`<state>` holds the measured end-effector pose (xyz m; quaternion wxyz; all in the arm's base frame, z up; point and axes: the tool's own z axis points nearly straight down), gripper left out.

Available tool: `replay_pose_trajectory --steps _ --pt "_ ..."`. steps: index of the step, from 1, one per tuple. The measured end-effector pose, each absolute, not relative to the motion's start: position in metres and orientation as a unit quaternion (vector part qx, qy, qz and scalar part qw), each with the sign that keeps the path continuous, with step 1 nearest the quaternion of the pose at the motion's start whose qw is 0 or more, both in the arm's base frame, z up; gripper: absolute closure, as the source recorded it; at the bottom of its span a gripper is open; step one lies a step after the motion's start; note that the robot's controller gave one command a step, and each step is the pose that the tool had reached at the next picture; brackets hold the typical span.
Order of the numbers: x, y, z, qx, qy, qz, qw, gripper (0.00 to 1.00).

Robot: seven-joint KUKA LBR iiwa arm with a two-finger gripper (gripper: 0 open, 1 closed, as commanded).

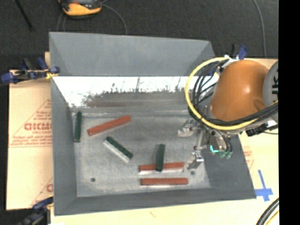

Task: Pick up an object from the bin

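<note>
My gripper [190, 146] hangs low over the right end of the bin floor, open, with bare floor between its fingertips. Just left of its nearer fingertip [194, 162] lies a red-brown stick [172, 166], pointing left to right. A dark green stick [160, 157] lies across that red one, nearly upright in the view. A second red-brown stick [164, 181] lies parallel, closer to the front wall.
Further left lie a green and white stick [118, 148] set on a slant, a long red-brown stick [108, 125] and a dark green stick [77, 126] by the left wall. The arm's orange cover and cables overhang the bin's right side.
</note>
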<state>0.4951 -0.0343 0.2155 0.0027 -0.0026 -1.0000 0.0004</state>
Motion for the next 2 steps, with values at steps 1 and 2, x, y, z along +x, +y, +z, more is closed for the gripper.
replay_pose_trajectory --steps 1,2 --pt "0.496 -0.034 0.219 -0.002 -1.0 0.001 0.0 0.0" --pt "0.503 -0.046 0.175 0.001 -1.0 0.001 -0.006 0.0"
